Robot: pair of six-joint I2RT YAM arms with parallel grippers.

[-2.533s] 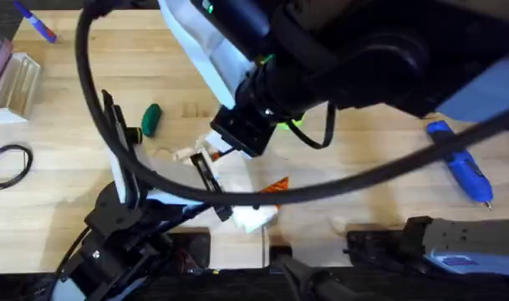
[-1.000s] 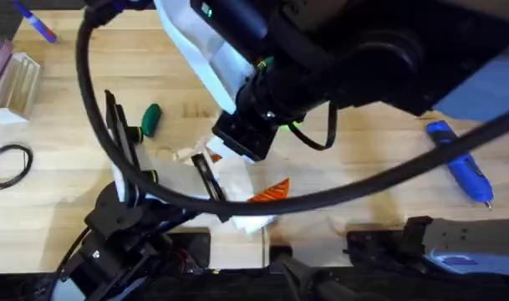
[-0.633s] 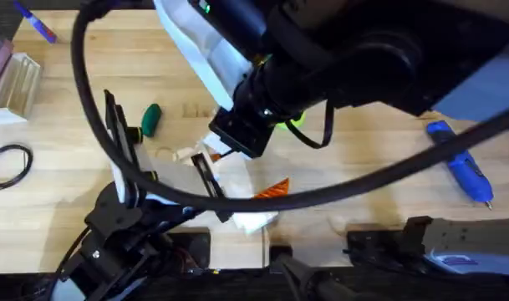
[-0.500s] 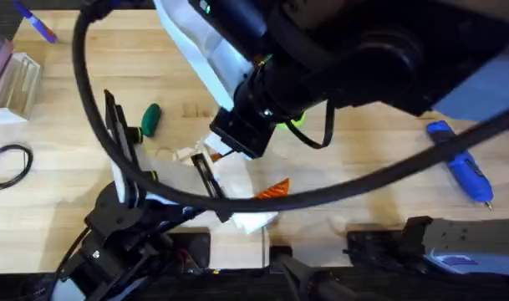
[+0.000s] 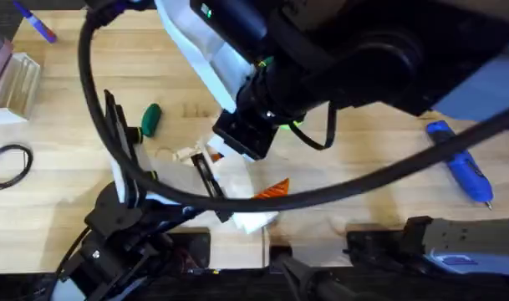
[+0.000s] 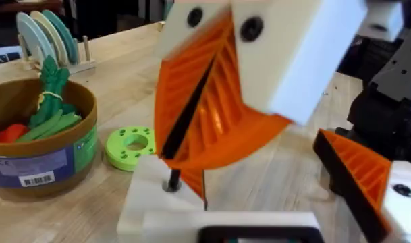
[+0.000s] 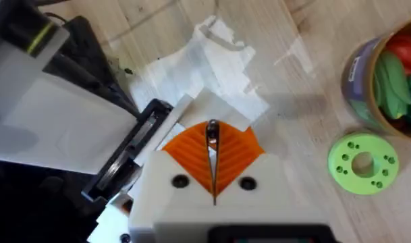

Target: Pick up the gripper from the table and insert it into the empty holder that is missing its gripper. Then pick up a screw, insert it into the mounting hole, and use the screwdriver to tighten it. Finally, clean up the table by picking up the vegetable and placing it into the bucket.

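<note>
**A:** Pinching a thin dark screw (image 7: pixel 212 129), I'd say. The right gripper (image 7: pixel 212 140) has its orange-padded fingers (image 7: pixel 242 154) closed right up on it, with the tip down at the hole in the white holder (image 6: pixel 154 199).

**B:** So how far along is the job?

**A:** In the middle of the screw step, by my reading. The screw sits at the hole and looks undriven. The screwdriver (image 5: pixel 461 167) lies on the desk (image 5: pixel 363 167), well apart on the right side. The vegetable (image 5: pixel 150 119) is on the desk too, not in the bucket (image 6: pixel 40 145), so tightening and clean-up are both left.

**B:** And the loose gripper?

**A:** I can't pick it out for sure. A sliver of orange shows against the holder, so it may already be seated.

**B:** Counts?

**A:** One screw, one holder, one screwdriver and one vegetable. One bucket with leafy green and red toys inside, and one lime-green disc (image 6: pixel 132 145) beside it. One orange wedge on a white base (image 6: pixel 357 169) near the holder.
</note>
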